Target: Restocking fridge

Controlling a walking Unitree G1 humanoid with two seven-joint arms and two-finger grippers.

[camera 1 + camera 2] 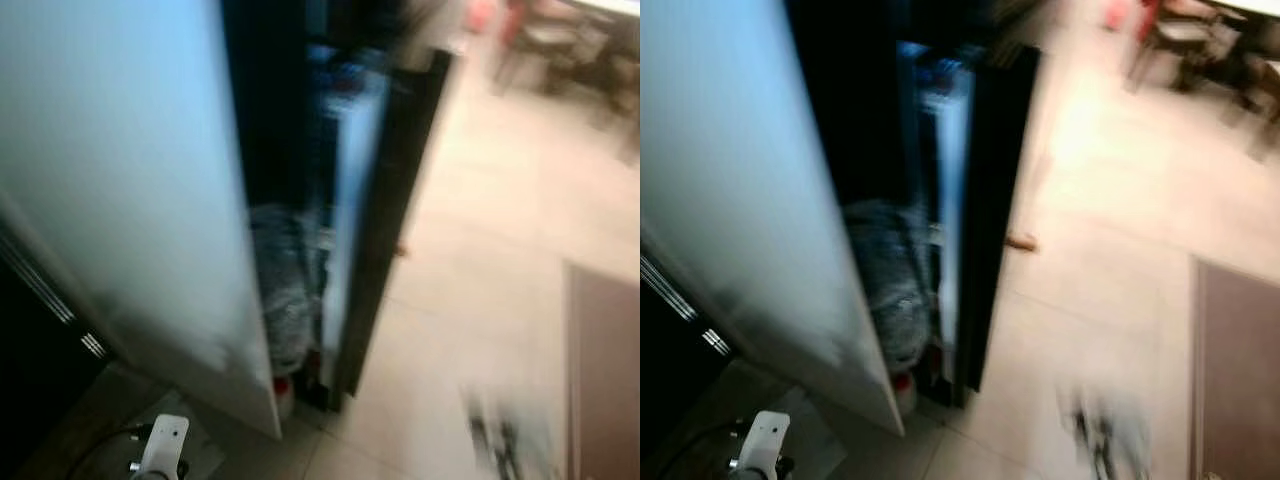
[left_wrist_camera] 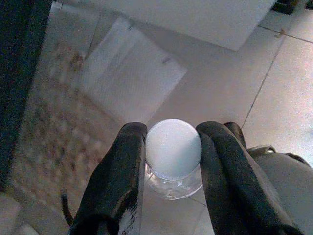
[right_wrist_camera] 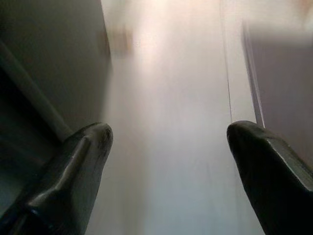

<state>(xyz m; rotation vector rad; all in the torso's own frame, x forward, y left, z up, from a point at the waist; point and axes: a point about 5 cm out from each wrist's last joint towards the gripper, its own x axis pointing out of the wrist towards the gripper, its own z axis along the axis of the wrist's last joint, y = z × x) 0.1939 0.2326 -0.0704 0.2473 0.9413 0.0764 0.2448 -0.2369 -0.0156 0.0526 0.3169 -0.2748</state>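
The fridge [image 1: 120, 180] stands at the left, its white door side facing me, with a dark opening [image 1: 285, 150] between that panel and a black-edged door [image 1: 385, 210]. Inside the gap I make out shelves with blurred bottles and a crumpled clear bag [image 1: 285, 290]. My left gripper [image 2: 171, 147] is shut on a clear plastic bottle with a white cap [image 2: 173, 142], held low above the floor. The gripper's white housing also pokes up at the bottom of the left eye view. My right gripper [image 3: 168, 142] hangs open over the tiled floor with nothing between its fingers.
Pale tiled floor [image 1: 480, 250] spreads to the right. A brown mat [image 1: 605, 370] lies at the right edge. Chairs and a table [image 1: 570, 50] stand far back right. A paper sheet [image 2: 132, 73] lies on the floor below the left gripper. The eye views are motion-blurred.
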